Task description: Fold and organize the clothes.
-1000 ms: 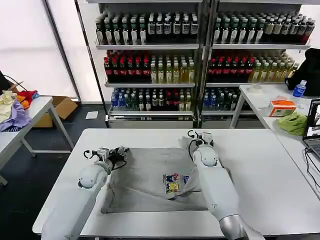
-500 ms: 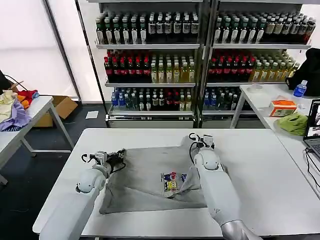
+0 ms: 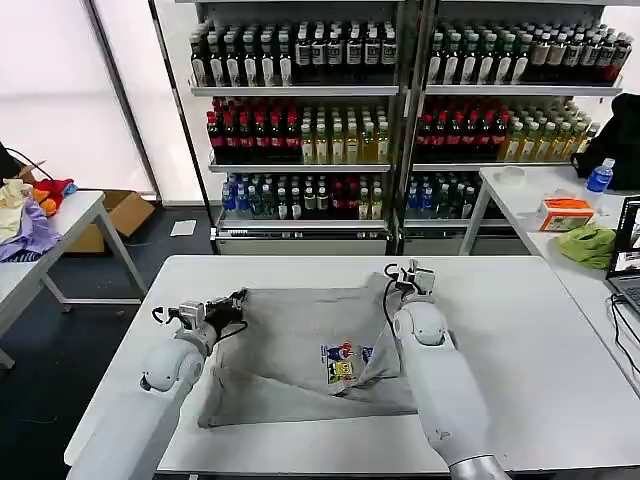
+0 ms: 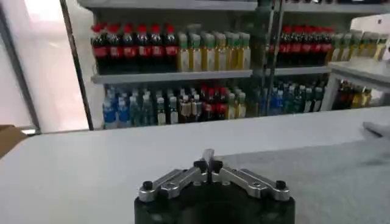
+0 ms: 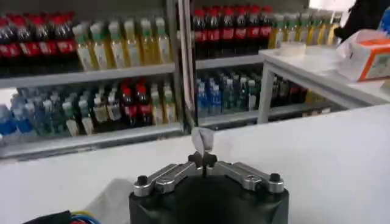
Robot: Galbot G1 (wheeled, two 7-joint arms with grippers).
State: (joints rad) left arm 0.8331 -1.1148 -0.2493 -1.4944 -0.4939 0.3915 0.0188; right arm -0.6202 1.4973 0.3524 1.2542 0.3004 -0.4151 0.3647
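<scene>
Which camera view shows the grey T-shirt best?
The head view: the T-shirt lies spread on the table with its chest print visible. The left wrist view shows a grey stretch; the right wrist view shows a pinched scrap.

Ahead of you, beyond the white bench (image 3: pixel 520 330), stand metal shelves (image 3: pixel 310 92) packed with rows of bottles (image 3: pixel 290 140): dark, red, yellow and clear ones. To your left, bright frosted window panels (image 3: pixel 55 90) light the room. Below them a cardboard box (image 3: pixel 120 215) sits on the dark floor (image 3: pixel 40 350) beside a side table (image 3: pixel 60 235) piled with coloured fabrics (image 3: pixel 28 225). On your right, another table (image 3: pixel 530 200) carries an orange box (image 3: pixel 563 215), a green cloth (image 3: pixel 587 245) and a water bottle (image 3: pixel 598 178).
</scene>
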